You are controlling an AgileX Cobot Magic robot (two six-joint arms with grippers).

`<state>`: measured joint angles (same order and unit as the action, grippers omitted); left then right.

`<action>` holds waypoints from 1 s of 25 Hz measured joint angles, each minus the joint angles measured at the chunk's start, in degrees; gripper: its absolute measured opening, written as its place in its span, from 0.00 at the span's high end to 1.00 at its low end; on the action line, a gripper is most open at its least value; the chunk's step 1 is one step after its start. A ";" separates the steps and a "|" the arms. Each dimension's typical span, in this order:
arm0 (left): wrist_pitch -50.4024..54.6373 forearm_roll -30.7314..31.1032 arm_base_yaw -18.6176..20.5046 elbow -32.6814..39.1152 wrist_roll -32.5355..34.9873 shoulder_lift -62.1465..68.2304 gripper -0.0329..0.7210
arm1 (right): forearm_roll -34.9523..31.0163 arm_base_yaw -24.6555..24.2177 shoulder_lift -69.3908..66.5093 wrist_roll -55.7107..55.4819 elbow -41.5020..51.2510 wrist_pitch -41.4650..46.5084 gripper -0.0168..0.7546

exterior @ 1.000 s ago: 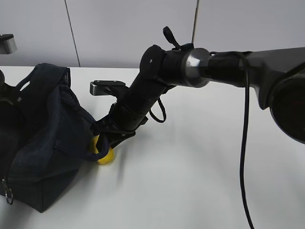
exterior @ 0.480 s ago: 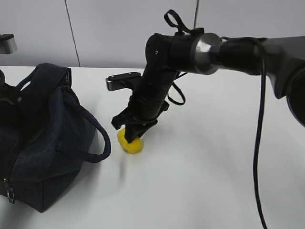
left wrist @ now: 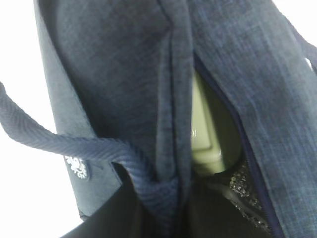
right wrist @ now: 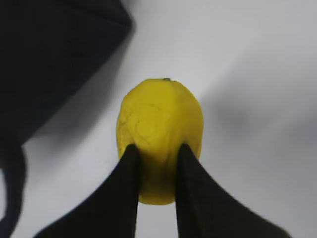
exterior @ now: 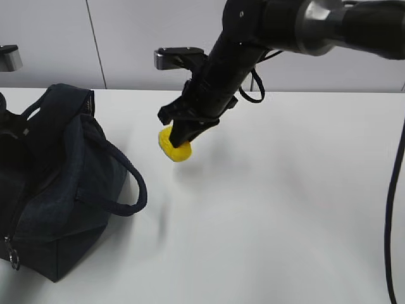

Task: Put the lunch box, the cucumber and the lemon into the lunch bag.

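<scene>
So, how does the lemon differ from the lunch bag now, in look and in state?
The lemon is small, bright yellow and rounded; the lunch bag is large, dark navy and boxy. The lemon is held above the table by the right tool; the lunch bag rests on the table. The lemon is outside the bag.

Exterior camera looked down across the counter [exterior: 285, 209]; wrist cameras sat close, sharing its bag [exterior: 50, 183] and lemon [right wrist: 159, 139].

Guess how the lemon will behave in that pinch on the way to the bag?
The lemon is rounded, and the right gripper pinches only its lower end, so it may pivot or slip. Its skin looks slightly lumpy, which probably helps grip. If dropped, it would likely roll.
</scene>
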<state>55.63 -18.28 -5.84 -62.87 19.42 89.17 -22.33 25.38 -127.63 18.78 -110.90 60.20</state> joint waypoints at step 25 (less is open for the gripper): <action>0.43 0.47 0.00 0.00 0.00 -5.06 0.83 | -31.36 0.00 4.67 15.05 -0.69 9.47 0.82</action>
<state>56.05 -17.81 -5.84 -62.87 19.42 84.11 -53.70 25.38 -122.96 33.83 -111.59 69.67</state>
